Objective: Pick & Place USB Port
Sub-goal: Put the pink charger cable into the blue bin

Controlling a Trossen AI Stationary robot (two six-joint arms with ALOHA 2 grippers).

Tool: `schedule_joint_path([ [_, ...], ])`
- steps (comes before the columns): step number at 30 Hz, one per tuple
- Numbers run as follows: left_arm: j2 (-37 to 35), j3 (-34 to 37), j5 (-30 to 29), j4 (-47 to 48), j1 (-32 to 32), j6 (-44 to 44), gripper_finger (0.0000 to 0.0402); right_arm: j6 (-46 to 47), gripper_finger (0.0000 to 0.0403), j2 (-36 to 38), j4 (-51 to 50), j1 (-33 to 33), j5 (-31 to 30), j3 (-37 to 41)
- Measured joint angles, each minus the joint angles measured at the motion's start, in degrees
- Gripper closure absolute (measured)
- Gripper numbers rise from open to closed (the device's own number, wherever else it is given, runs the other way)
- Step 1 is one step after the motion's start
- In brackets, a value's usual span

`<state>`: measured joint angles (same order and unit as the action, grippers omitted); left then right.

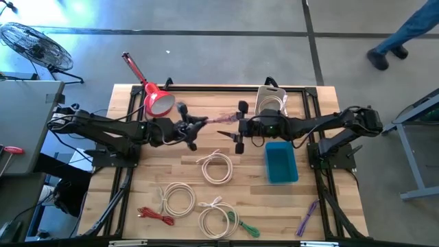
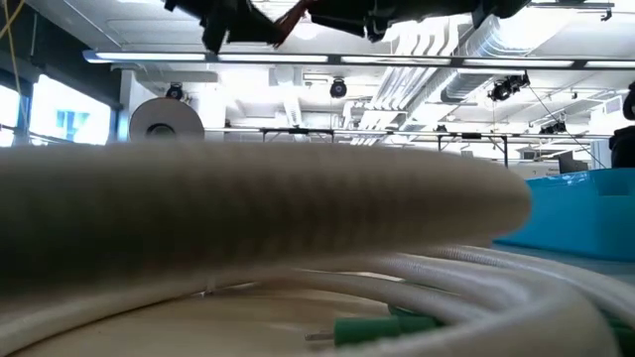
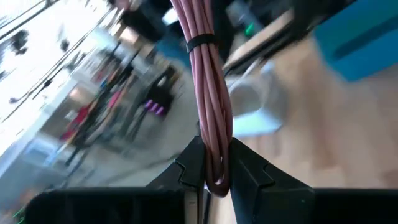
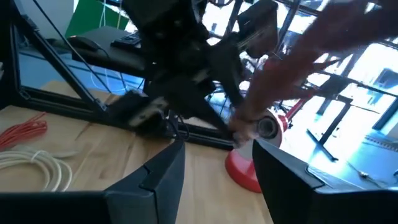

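Observation:
A dusty-pink cable bundle, bound by a black tie, hangs in the air above the table's middle, lying roughly level. My left gripper is shut on its left end. My right gripper faces it from the right, partly open. Its fingers stand to one side of the bundle's free end without touching it. In the right wrist view the bundle is a blur beyond my right gripper. The low view shows both grippers only at the top edge, with the bundle between them. My left gripper pinches the looped end of the bundle between its two fingers. It comes level from the table's left, and the fingers lie along the strands. Several strands are held together. The bundle is lifted clear and reaches out toward the right arm.
A blue bin sits under the right arm. White cable coils and red, green and purple cables lie toward the near edge. A red lamp and another white coil stand at the far edge.

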<state>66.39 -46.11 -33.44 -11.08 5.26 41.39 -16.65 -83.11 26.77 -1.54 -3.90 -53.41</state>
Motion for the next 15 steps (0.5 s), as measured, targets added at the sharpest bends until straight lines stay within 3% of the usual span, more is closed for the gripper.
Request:
schedule_joint_path([
  [5,0.21,-0.02,5.91,-1.47,0.00,-1.14,0.0363,-2.12,0.0222,0.00,1.20,0.00,1.30,0.00],
  [15,5.06,-0.04,7.58,-2.53,0.00,-2.62,0.0363,-2.92,0.0222,0.00,1.82,0.00,4.36,0.00],
])
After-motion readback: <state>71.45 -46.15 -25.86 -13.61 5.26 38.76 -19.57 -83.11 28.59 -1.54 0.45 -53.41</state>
